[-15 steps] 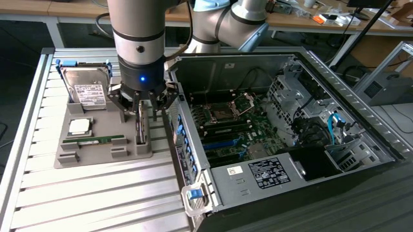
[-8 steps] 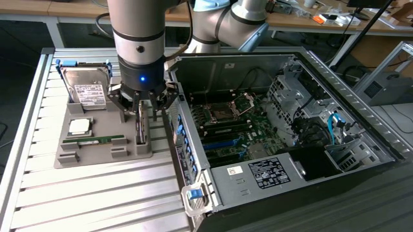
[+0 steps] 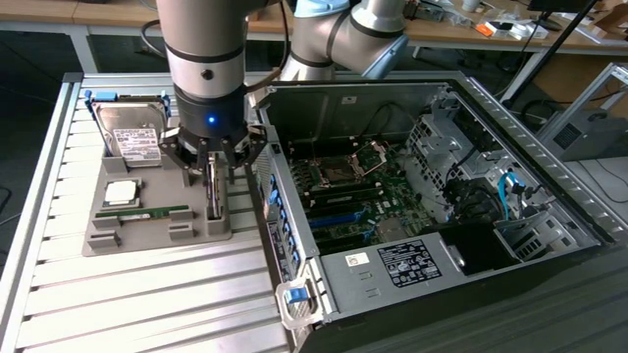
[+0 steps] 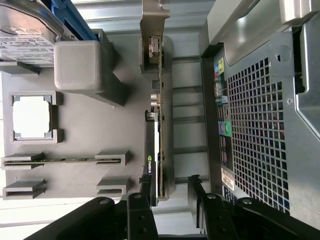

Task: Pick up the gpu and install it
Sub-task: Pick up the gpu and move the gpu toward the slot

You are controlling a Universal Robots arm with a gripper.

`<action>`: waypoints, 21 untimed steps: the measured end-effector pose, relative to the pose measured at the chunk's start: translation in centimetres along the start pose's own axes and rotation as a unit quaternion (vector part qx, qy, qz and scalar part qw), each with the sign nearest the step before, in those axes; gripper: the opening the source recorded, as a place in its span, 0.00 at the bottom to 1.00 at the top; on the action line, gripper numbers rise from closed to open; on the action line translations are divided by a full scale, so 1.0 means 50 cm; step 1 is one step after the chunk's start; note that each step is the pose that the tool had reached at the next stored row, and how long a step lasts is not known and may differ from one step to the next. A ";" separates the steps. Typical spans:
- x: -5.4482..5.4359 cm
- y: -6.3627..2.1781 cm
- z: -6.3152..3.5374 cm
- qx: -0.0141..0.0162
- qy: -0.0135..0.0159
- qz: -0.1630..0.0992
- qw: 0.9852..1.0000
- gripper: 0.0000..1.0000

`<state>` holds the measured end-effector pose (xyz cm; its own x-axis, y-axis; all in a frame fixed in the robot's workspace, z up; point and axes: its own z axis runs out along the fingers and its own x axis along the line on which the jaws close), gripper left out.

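Wrist view: jaws wide, nothing held, one end of the gpu (image 4: 156, 135) btwn them, nearer one side. Card stands on edge in gray holder (image 4: 80, 130), long axis running away from jaws, silver bracket at far end. Ext. view: arm (image 3: 206, 66) vert., pointing down over holder; pc case (image 3: 412, 184) just beside.

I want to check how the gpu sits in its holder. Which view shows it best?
The wrist view: the gpu stands on edge in the gray holder, visible along its length from silver bracket to black cooler. In the exterior view it is a thin dark sliver, partly hidden by the tool above it.
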<state>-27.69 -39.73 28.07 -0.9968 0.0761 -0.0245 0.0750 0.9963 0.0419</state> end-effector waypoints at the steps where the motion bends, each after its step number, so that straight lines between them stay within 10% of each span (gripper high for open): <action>1: 0.001 0.002 0.001 0.000 0.000 0.000 1.000 0.42; 21: 0.022 0.073 0.031 0.000 0.000 0.000 1.000 0.42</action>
<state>-28.48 -35.94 26.63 -0.9968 0.0763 -0.0246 0.0752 0.9963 0.0419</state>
